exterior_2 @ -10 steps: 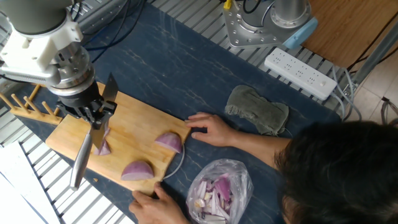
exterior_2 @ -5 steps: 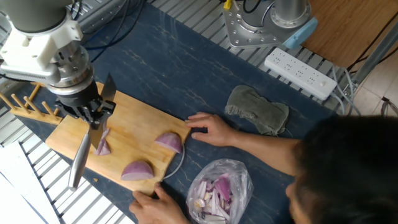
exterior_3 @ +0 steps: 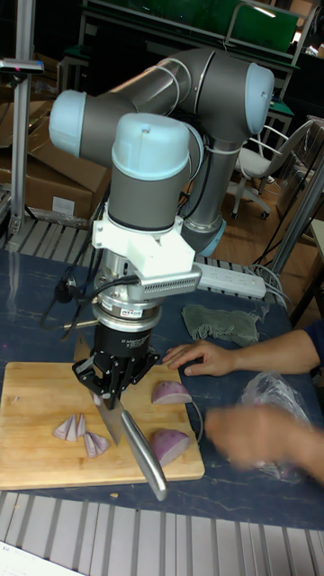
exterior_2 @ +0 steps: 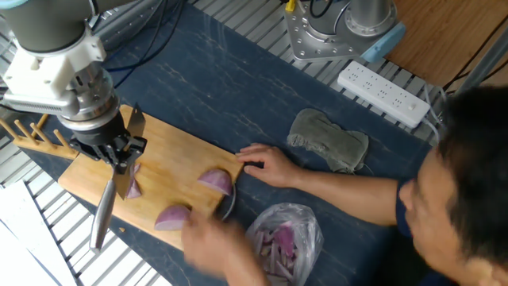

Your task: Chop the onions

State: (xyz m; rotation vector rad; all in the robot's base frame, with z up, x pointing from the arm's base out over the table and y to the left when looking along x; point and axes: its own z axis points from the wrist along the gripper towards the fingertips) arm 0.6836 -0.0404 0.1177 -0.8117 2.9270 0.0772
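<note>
The jaws of the gripper point(exterior_3: 112, 385) are clamped on a knife point(exterior_3: 137, 438), held by its blade end near the spine, with the steel handle point(exterior_2: 100, 214) running down and away toward the near edge of the cutting board point(exterior_2: 171, 155). In the tall fixed view the blade tip points to the board's far edge, behind the gripper, away from a cluster of small onion slivers point(exterior_3: 83, 434).

The onions lie in two groups on the board. The slivers point(exterior_2: 131, 184) are well below the blade, not touching it. Two larger wedges remain uncut: one wedge point(exterior_2: 216, 181) toward the board's right end, another wedge point(exterior_2: 173, 218) at the near edge. Both lie well to the right of the jaws, along the board's long axis, so the next cut appears to require either a sideways shift of the knife toward them or feeding them under the blade.

A person's hand point(exterior_2: 266, 165) rests at the board's right edge, steadying it. A second hand point(exterior_2: 214, 242) is blurred in motion close to the near wedge; its intent cannot be read. This hand is nearer the uncut wedges than the knife is, a hazard if the blade travels right.

On the counter point(exterior_2: 206, 71): a bag of scraps point(exterior_2: 278, 242), a grey cloth point(exterior_2: 327, 139), a power strip point(exterior_2: 385, 94).
</note>
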